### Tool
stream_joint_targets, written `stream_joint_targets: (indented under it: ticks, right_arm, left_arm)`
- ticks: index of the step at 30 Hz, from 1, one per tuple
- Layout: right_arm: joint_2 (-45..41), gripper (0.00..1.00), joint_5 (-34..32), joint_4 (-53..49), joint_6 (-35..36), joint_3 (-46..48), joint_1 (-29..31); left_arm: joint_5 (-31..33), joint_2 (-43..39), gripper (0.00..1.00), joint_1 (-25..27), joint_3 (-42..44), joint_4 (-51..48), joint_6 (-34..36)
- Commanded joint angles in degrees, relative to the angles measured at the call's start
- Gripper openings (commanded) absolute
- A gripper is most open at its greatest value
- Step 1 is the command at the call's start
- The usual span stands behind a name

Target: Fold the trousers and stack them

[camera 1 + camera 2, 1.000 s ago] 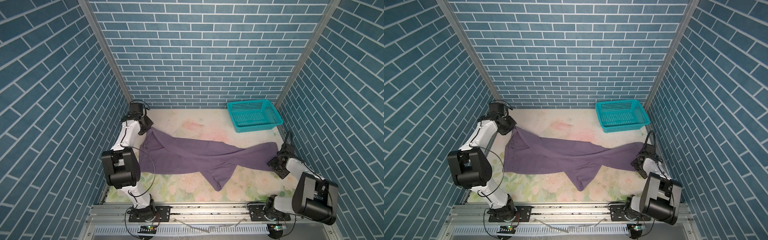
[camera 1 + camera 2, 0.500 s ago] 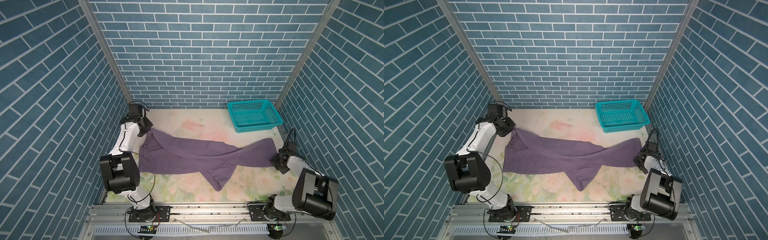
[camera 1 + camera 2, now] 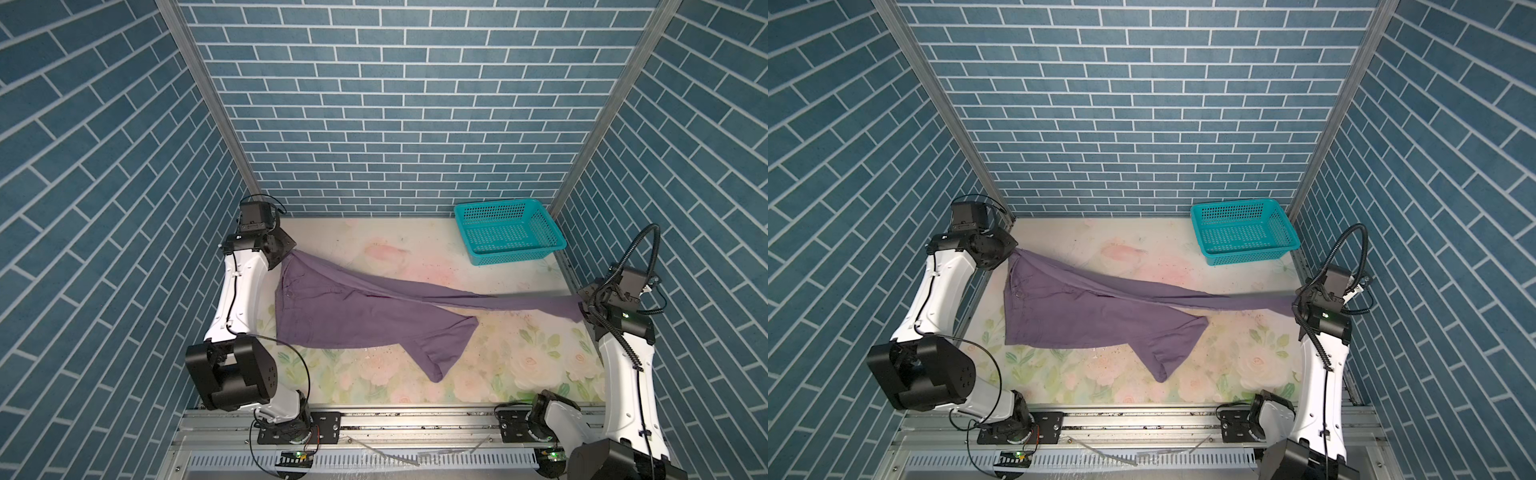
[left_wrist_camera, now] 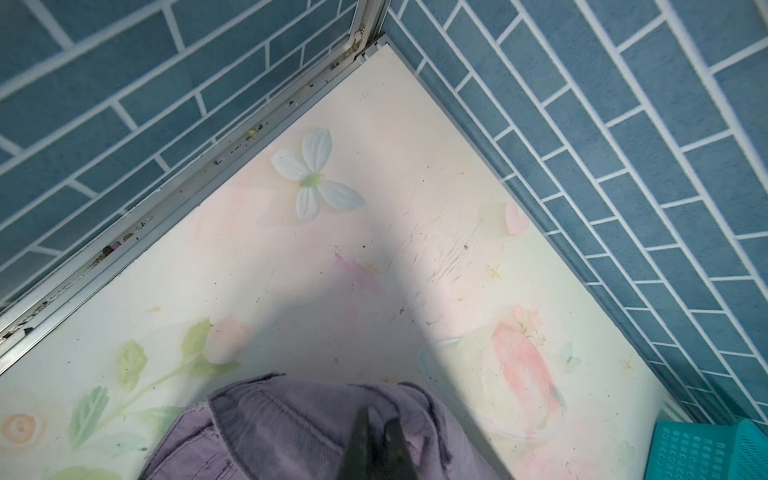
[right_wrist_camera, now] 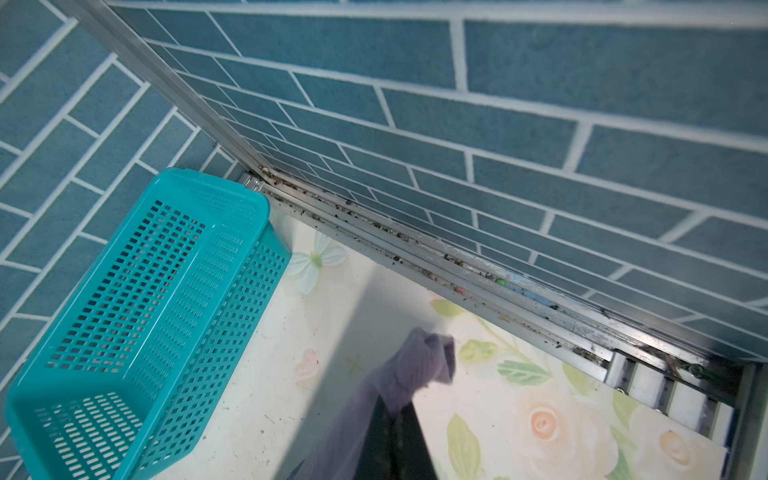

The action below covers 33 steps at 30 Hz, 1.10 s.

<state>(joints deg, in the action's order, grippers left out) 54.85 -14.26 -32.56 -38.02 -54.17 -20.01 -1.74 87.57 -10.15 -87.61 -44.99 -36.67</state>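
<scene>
The mauve trousers lie stretched across the floral worktop, from near its far left corner to its right edge. The left gripper is closed tightly on the far end of the waistband. The right gripper is also closed, and it pinches the hem of the far leg, which hangs high above the surface, close to the right edge. The near leg is free: it lies flat and bends toward the front edge.

The step in hand seems to be to draw the cloth straight before the first fold. To do it well, both arms should pull apart gently and at the same height, only until the far leg has no sag. More force may pull the hem out, because only a small part of it is in the pinch. After that, the far leg should probably be carried toward the front edge and laid over the near leg, seam on seam. The bent near leg will need straightening. The teal perforated basket in the far right corner stands apart from the cloth, so the right arm must not swing toward it.
</scene>
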Motion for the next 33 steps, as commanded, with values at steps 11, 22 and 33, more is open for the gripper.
stream_joint_targets:
  ticks: [11, 22, 33]
  right_arm:
    - [25.59, 0.0, 1.05, 10.98, -1.49, -9.69, -0.47]
    - [41.48, 0.0, 1.54, 14.21, -0.58, -14.74, 1.96]
    - [38.49, 0.41, 1.75, 11.94, 2.65, -12.85, 4.4]
  left_arm:
    - [-4.54, 17.63, 0.0, 0.68, -12.83, 7.39, 0.33]
    - [0.87, 37.54, 0.02, 6.72, -32.65, 0.34, 1.55]
    - [3.14, 37.04, 0.84, 7.15, -32.55, -0.86, 1.48]
